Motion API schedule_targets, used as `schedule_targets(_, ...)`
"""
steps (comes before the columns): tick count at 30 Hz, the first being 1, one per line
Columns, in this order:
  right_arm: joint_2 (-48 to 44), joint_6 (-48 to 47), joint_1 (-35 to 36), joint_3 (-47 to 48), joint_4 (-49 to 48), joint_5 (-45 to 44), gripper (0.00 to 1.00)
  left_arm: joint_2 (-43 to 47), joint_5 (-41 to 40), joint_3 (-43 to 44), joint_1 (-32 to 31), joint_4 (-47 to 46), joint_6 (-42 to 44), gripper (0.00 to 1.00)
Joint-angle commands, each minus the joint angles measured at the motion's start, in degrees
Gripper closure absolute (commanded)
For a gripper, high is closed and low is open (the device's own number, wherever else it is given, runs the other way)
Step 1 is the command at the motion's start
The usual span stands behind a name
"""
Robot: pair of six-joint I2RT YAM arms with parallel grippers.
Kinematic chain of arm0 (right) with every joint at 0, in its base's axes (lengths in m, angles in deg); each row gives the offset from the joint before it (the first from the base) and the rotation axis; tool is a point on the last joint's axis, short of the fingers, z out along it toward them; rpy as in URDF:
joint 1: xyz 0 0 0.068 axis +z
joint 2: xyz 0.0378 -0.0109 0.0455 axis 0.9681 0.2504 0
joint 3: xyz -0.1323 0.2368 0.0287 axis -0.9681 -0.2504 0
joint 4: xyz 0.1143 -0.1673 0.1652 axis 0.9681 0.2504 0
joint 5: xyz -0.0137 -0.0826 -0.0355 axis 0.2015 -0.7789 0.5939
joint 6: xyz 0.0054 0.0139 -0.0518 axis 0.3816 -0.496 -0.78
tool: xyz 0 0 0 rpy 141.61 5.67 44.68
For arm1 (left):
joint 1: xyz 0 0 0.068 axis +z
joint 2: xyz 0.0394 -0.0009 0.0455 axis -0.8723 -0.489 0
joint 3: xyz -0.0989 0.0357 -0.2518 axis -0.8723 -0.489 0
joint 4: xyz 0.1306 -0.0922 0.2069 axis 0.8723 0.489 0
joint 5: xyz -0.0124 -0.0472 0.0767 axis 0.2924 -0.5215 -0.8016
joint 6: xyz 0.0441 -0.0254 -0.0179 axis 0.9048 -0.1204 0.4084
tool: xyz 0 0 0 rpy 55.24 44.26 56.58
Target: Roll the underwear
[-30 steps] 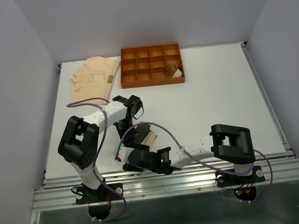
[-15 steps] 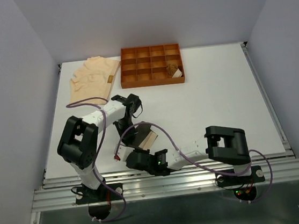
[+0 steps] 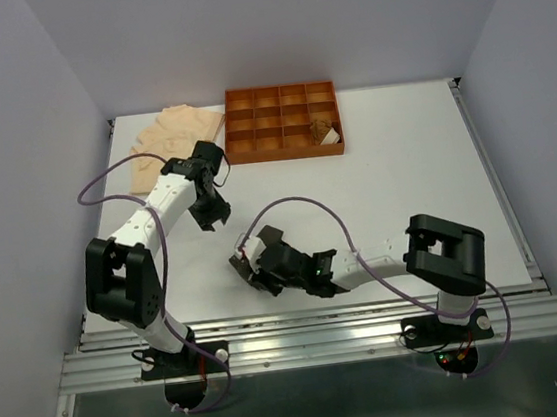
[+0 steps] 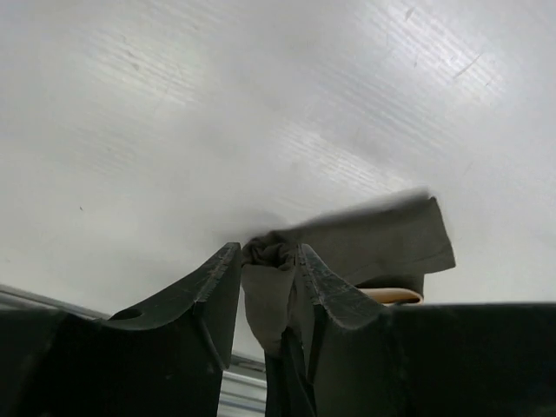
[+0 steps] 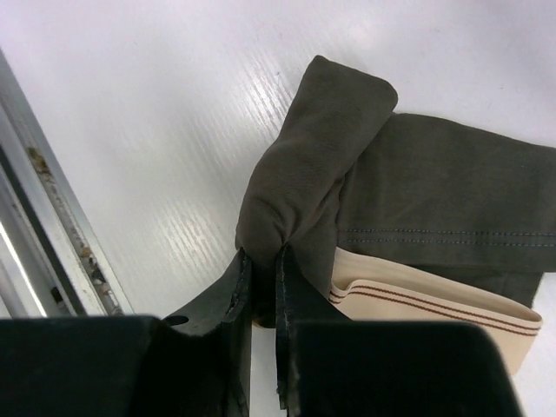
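Right wrist view gave the closest look at the dark brief (image 5: 434,191). It was a soft, matt grey-olive knit, lying flat at the right of the frame with a stitched hem line. Its near end was turned over into a plump, rounded roll at centre. A cream band (image 5: 434,304) with two thin brown stripes showed from under it at lower right. The right gripper (image 5: 262,256) had its jaws drawn narrow, pinching the lower end of that roll between them. A metal rail (image 5: 52,234) ran down the left edge.

Left wrist view, blurred, showed the same brief from the far side. A bunched bit of grey cloth was seen in the gap of the left gripper (image 4: 268,254), whose jaws stood partly apart. Only the top view made clear that this gripper hung left of centre, apart from the brief and holding nothing. There the brief lay low and centre on the white table (image 3: 405,174), mostly hidden by the right arm. A peach brief (image 3: 172,140) lay spread at upper left, beside the brown grid tray (image 3: 287,153) at top centre. A brown roll (image 3: 324,130) sat in the tray's lower right cells.
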Motion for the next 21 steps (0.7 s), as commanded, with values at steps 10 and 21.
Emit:
schedule_targets(10, -0.2, 20.0, -19.2, -13.7, -17.5, 39.7, 0.99, 9.2, 7.1, -8.5, 2.6, -11.2, 6.0, 0.57)
schedule_targets(21, 7.1, 33.1, -31.9, -18.8, -24.1, 51.8, 0.99, 16.4, 24.9, -25.3, -0.4, -29.2, 7.7, 0.48)
